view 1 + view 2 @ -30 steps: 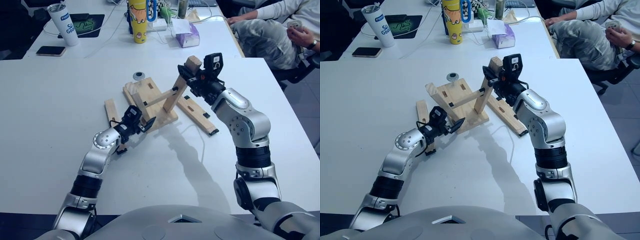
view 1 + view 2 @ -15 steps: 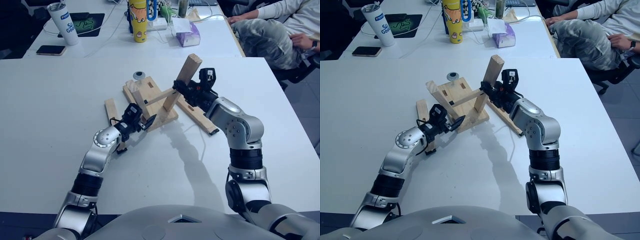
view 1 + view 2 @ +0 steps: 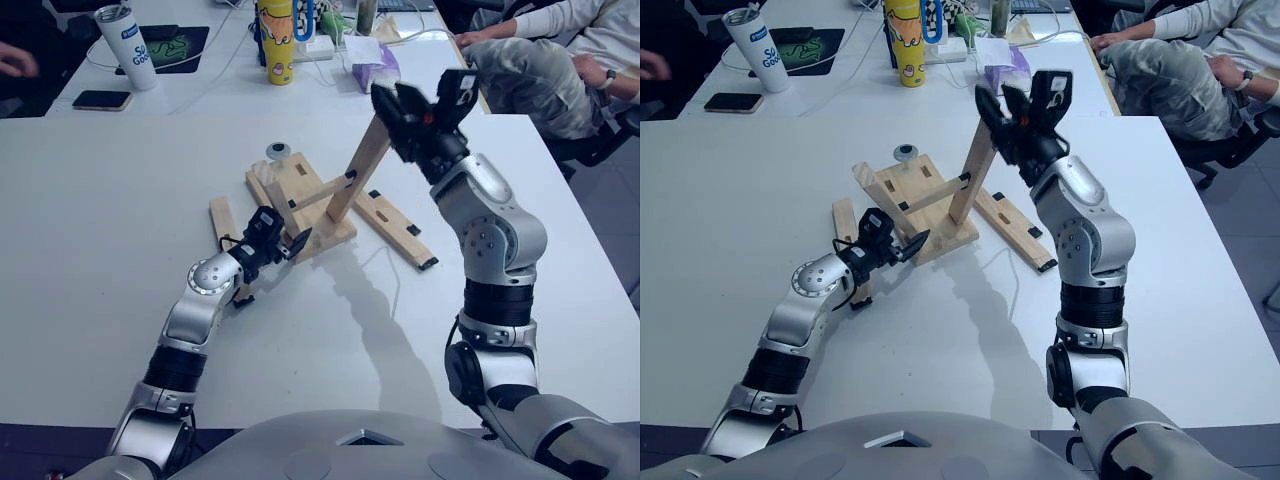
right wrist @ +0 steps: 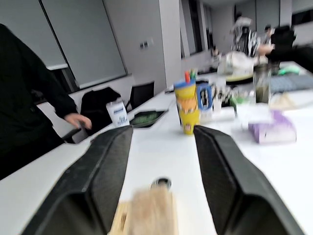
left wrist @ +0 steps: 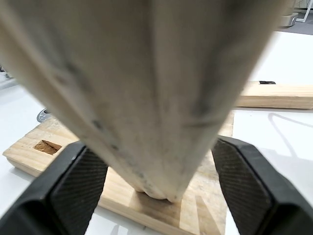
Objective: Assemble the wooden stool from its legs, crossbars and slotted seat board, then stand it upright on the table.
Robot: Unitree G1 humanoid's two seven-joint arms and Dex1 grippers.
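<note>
Lifted off the upright leg since half a second ago, the right pincer now hangs just above that leg's top end, released, with its two fingers spread wide. From the right wrist, the leg's wooden end sits low between the fingers without touching either one. The left arm has not shifted.

The left pincer is down at the desk, clenched on a leaning leg of the half-built stool. From the left wrist the wood fills the gap between the two ribbed pads. Just past the left pincer's tips the seat board lies flat on the desk, and one open slot shows in it beside the left pad. The leaning leg runs from the left pincer over the board towards its far edge.

A crossbar joins the leaning leg to the upright leg. The upright leg rises at a tilt from the board's edge, its top nearest the right pincer.

Below the right pincer and off to its outer side, a loose slotted bar lies flat on the desk, apart from the board. Another loose bar lies just beside the left pincer, on its outer side.
</note>
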